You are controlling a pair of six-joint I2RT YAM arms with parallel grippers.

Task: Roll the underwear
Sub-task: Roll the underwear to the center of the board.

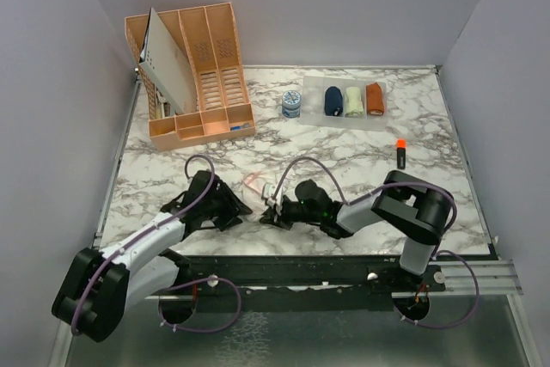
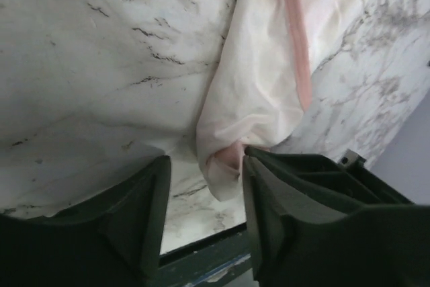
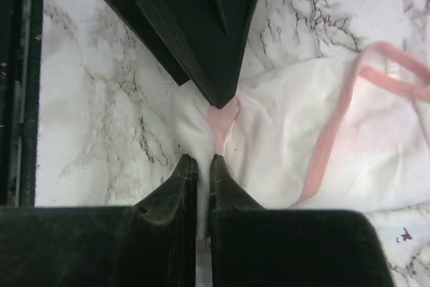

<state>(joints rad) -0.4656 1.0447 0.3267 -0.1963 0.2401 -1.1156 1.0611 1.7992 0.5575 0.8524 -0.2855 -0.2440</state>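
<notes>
**Pink-edged underwear (image 1: 255, 182) pinched near the front of the marble worktop (image 1: 344, 161)**

Seen from above only: peach slotted organizer (image 1: 215, 66) at the back left with a white perforated panel (image 1: 168, 62) leaning in it. Left arm (image 1: 129, 259) and right arm (image 1: 412, 208) angled inward, meeting at the cloth near the front edge. Clear tray (image 1: 311, 96) at the back holding three rolls side by side: navy underwear (image 1: 333, 100), cream bundle (image 1: 353, 101), rust-orange bundle (image 1: 375, 98). Just left of the tray, a small blue-and-white tin (image 1: 291, 105). Well to the right, an orange-capped marker (image 1: 400, 154). Too small up here to read either grip.

Left wrist view: left fingers (image 2: 138, 213) spread apart, a folded pink-tinged corner of the pale cloth lying in the gap, against the right-hand one. Pink edging running up the fabric.

Right wrist view: right fingers (image 3: 232, 199) pressed nearly together, nipping a thin white fold of the same cloth. Opposite them, a dark tip of the left fingers down on the pink corner. Rest of the garment loose and flat on the marble, pink band looping at its far side.
</notes>
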